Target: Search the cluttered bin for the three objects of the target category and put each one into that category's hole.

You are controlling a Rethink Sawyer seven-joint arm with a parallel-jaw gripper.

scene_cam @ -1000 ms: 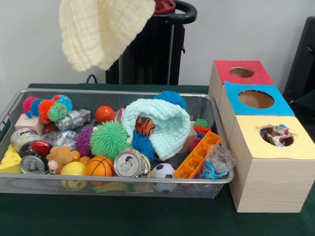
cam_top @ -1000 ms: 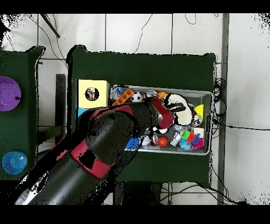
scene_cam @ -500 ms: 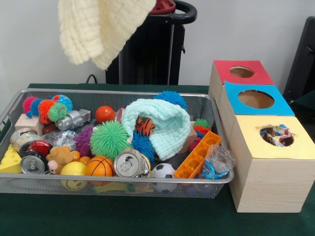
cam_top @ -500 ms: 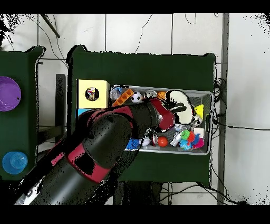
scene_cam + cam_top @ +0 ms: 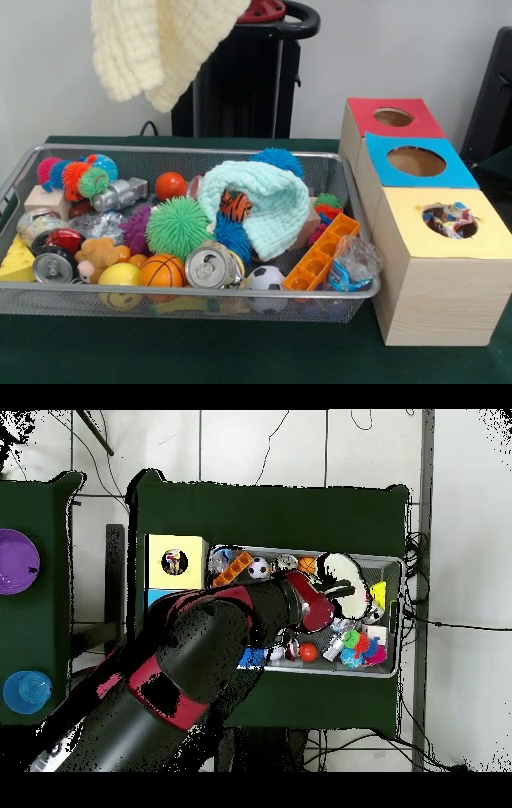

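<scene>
Hanging from the top of the front view, a cream knitted cloth (image 5: pixel 160 44) dangles high above the mesh bin (image 5: pixel 240 291), held up by the gripper (image 5: pixel 345 589), whose jaws are closed on it. A mint cloth (image 5: pixel 268 200) lies among the balls in the bin, left of three wooden boxes (image 5: pixel 436 272) with holes.

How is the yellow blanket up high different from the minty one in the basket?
The cream-yellow cloth hangs in the air above the bin, while the mint cloth lies inside the wire bin. The cream-yellow cloth droops down loosely with nothing under it; the mint cloth is draped over toys, with an orange striped ball peeking out beneath it. Their colours differ too. Both look like soft knitted cloths with a bumpy texture.
</scene>
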